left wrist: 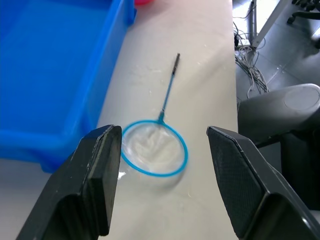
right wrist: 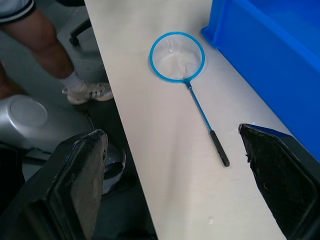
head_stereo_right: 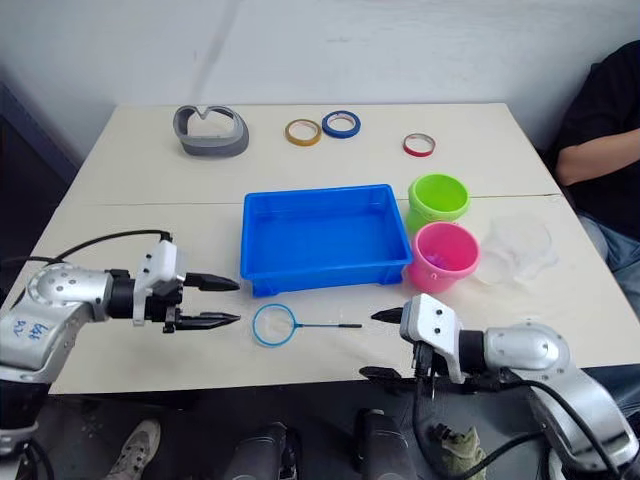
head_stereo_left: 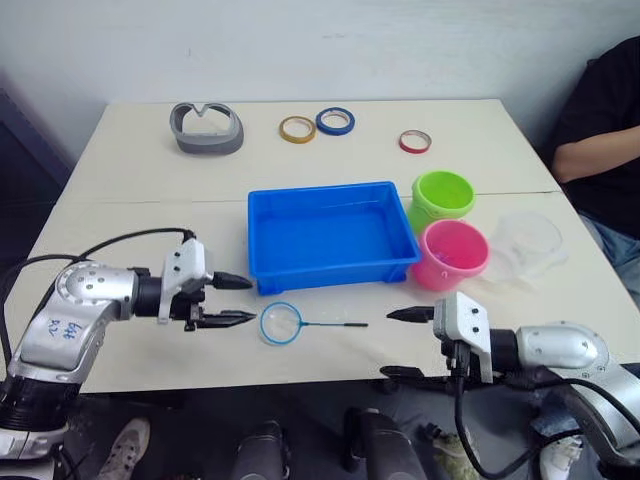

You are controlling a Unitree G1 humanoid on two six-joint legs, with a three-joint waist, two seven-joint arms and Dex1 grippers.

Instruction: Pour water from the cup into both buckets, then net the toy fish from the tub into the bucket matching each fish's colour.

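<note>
The blue tub (head_stereo_left: 330, 235) sits mid-table; the toy fish are out of view. To its right stand the lime green bucket (head_stereo_left: 442, 195) and, nearer me, the pink bucket (head_stereo_left: 452, 252). The clear cup (head_stereo_left: 527, 243) sits just right of the pink bucket. A small blue-rimmed net (head_stereo_left: 281, 323) lies flat in front of the tub, its handle (right wrist: 202, 117) pointing right. My left gripper (head_stereo_left: 250, 300) is open just left of the net's hoop (left wrist: 154, 148), not touching it. Past the handle's end, at the table's front edge, my right gripper (head_stereo_left: 390, 343) is open and empty.
At the back of the table lie a grey curved object (head_stereo_left: 207, 128) and three tape rolls: yellow (head_stereo_left: 297, 129), blue (head_stereo_left: 335, 122), red (head_stereo_left: 414, 141). A person (head_stereo_left: 600, 130) sits at the far right. A person's leg (right wrist: 30, 30) is beside the table's front edge.
</note>
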